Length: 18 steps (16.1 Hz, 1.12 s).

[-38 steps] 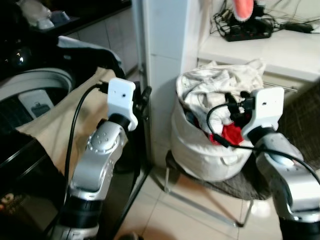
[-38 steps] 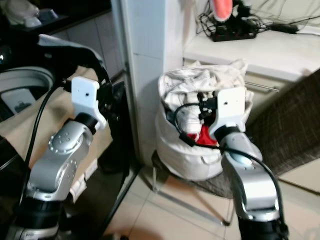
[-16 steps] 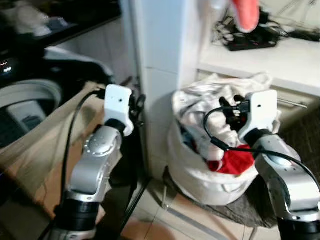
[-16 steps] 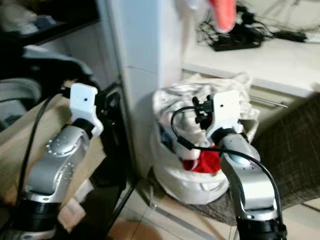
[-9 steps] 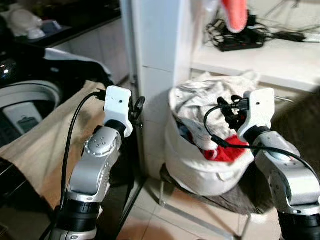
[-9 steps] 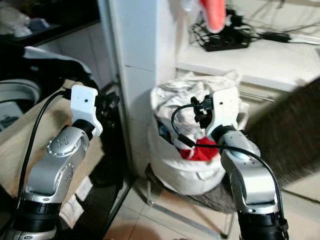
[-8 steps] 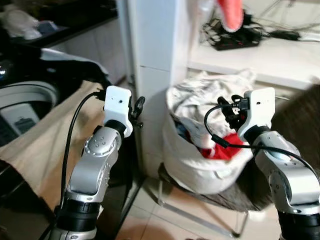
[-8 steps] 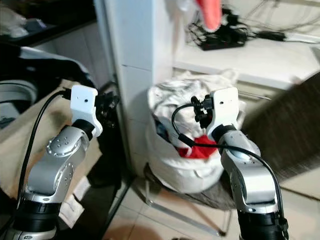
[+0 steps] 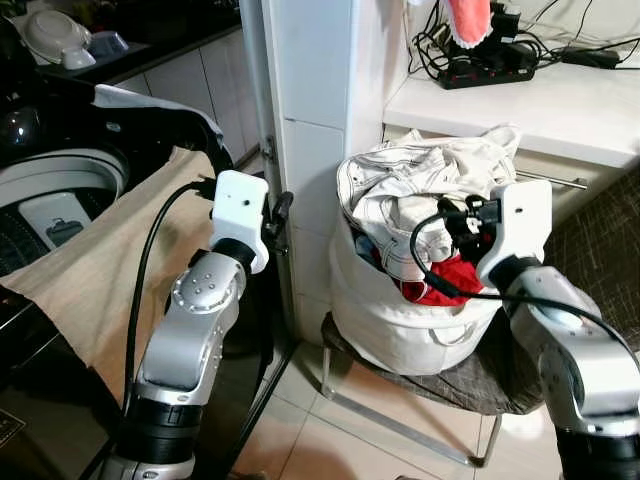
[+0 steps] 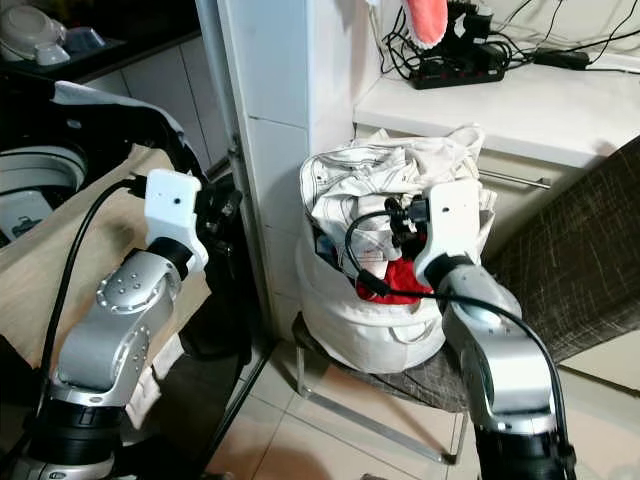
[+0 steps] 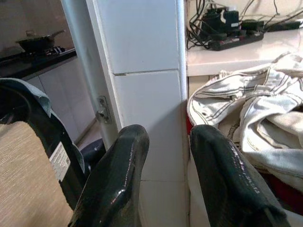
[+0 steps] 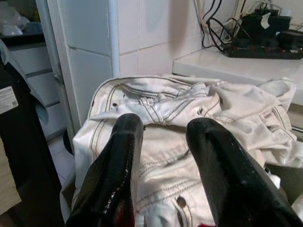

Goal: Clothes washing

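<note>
The right pincer [image 12: 161, 156] hovers empty, fingers parted, above the heaped laundry basket [image 9: 400, 330]. Left of the basket, the left pincer [image 11: 165, 165], also parted, faces the tiled pillar [image 9: 315, 110].

left claw [image 11: 163, 161]: raised, fingers apart, empty | right claw [image 12: 163, 156]: raised, fingers apart, empty

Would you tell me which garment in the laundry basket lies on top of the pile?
The off-white denim jacket with dark stitching lies on top of the white laundry basket; the red garment sits lower, beneath it.
</note>
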Tool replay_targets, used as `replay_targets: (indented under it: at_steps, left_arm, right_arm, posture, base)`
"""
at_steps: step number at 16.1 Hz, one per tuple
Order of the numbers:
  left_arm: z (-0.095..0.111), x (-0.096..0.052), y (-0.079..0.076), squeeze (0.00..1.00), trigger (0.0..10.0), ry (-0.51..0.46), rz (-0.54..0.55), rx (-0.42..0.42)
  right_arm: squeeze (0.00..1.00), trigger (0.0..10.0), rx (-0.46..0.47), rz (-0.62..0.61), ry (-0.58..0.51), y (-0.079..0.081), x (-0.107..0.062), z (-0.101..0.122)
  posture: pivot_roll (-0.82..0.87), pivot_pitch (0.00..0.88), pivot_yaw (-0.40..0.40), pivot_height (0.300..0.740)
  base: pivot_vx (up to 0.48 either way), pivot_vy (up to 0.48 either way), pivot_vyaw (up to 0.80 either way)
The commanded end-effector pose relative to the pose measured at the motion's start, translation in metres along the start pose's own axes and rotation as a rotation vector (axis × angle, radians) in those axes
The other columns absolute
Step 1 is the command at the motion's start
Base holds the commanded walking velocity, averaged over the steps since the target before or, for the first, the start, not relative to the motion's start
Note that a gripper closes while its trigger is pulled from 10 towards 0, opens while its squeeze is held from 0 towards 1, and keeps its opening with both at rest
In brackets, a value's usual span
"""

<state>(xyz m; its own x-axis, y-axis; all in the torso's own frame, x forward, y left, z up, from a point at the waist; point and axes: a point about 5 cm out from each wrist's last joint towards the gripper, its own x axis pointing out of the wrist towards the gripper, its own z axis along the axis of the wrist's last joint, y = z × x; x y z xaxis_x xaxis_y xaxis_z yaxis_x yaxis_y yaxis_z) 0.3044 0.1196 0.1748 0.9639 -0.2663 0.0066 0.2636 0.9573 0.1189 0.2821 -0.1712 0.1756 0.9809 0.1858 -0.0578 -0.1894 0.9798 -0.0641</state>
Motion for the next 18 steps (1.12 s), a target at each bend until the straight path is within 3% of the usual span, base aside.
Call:
replay_targets:
  at_steps: [1, 4, 7, 8, 10, 15, 18]
  left_arm:
    - [0.002, 0.0, 0.001, 0.0, 10.0, -0.005, 0.018, 0.016]
    - [0.001, -0.002, 0.005, 0.0, 10.0, -0.001, 0.062, -0.036]
    - [0.007, -0.002, 0.018, 0.0, 10.0, -0.028, 0.122, 0.015]
    - [0.012, -0.002, 0.02, 0.0, 10.0, -0.061, 0.111, -0.006]
    - [0.015, -0.002, 0.019, 0.0, 10.0, -0.067, 0.102, -0.003]
    - [0.013, -0.001, 0.02, 0.0, 10.0, -0.043, 0.101, -0.017]
    - [0.013, -0.001, 0.019, 0.0, 10.0, -0.049, 0.096, -0.025]
  right_arm:
    - [0.0, 10.0, -0.001, 0.001, -0.022, 0.002, -0.001, 0.005]
    - [0.0, 10.0, -0.007, 0.02, -0.018, 0.007, 0.001, 0.004]
    - [0.0, 10.0, -0.027, 0.02, -0.008, 0.008, 0.004, 0.002]
    - [0.0, 10.0, -0.021, 0.045, -0.009, 0.011, 0.005, 0.003]
    - [0.0, 10.0, -0.033, 0.069, -0.004, 0.014, 0.005, 0.003]
    - [0.0, 10.0, -0.042, 0.056, -0.014, 0.013, 0.004, 0.004]
    - [0.0, 10.0, -0.015, 0.028, -0.021, 0.008, 0.002, 0.005]
  posture:
    - [-0.05, 0.0, 0.028, 0.74]
    - [-0.03, 0.0, 0.004, 0.74]
    - [-0.02, 0.0, -0.004, 0.74]
    - [-0.02, 0.0, -0.001, 0.74]
    - [-0.02, 0.0, 0.007, 0.74]
    - [-0.03, 0.0, 0.016, 0.74]
    - [-0.03, 0.0, 0.02, 0.74]
  base:
    - [0.0, -0.48, 0.0]
    - [0.0, -0.32, 0.0]
    - [0.0, 0.0, 0.0]
    - [0.0, 0.0, 0.0]
    - [0.338, 0.0, 0.0]
    - [0.375, 0.0, 0.76]
    - [0.387, 0.0, 0.0]
